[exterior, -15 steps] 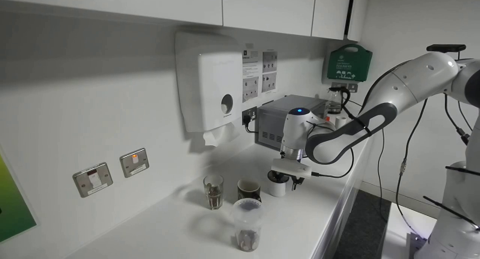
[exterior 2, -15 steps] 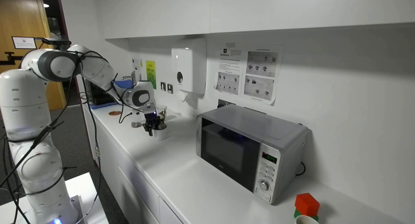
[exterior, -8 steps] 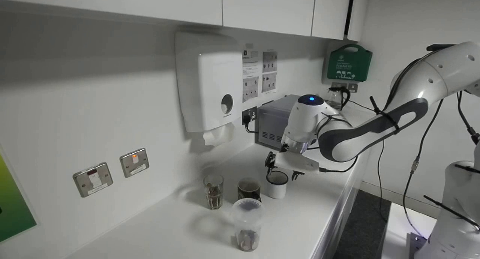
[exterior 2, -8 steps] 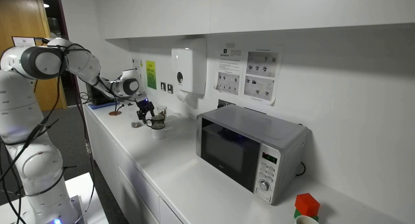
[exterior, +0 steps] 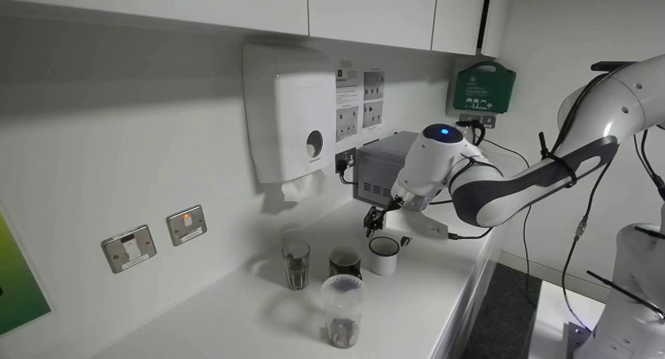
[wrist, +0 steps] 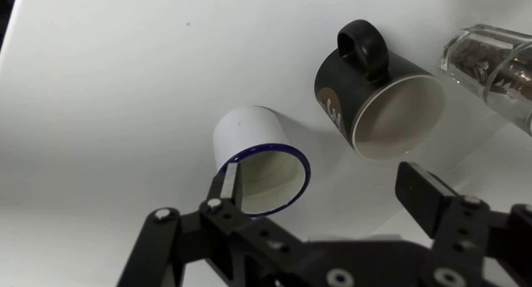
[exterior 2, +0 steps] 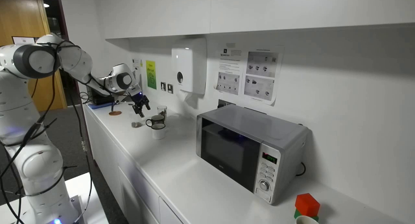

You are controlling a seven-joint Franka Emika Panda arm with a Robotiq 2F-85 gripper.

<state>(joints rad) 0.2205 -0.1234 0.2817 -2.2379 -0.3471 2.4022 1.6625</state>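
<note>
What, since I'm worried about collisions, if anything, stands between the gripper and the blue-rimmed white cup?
Nothing visible stands between the open gripper and the blue-rimmed white cup. In the wrist view, the black mug stands beside the cup, apart from it.

A long white counter (exterior 2: 181, 162) is running beneath the end effector (wrist: 318, 170); white cabinets (exterior 2: 155, 15) are hanging higher than it, shading the white wall (exterior 2: 340, 104) behind it. In an exterior view, dark floor (exterior 2: 73, 149) is lying lower and a wooden door (exterior 2: 24, 15) is standing beyond.
</note>
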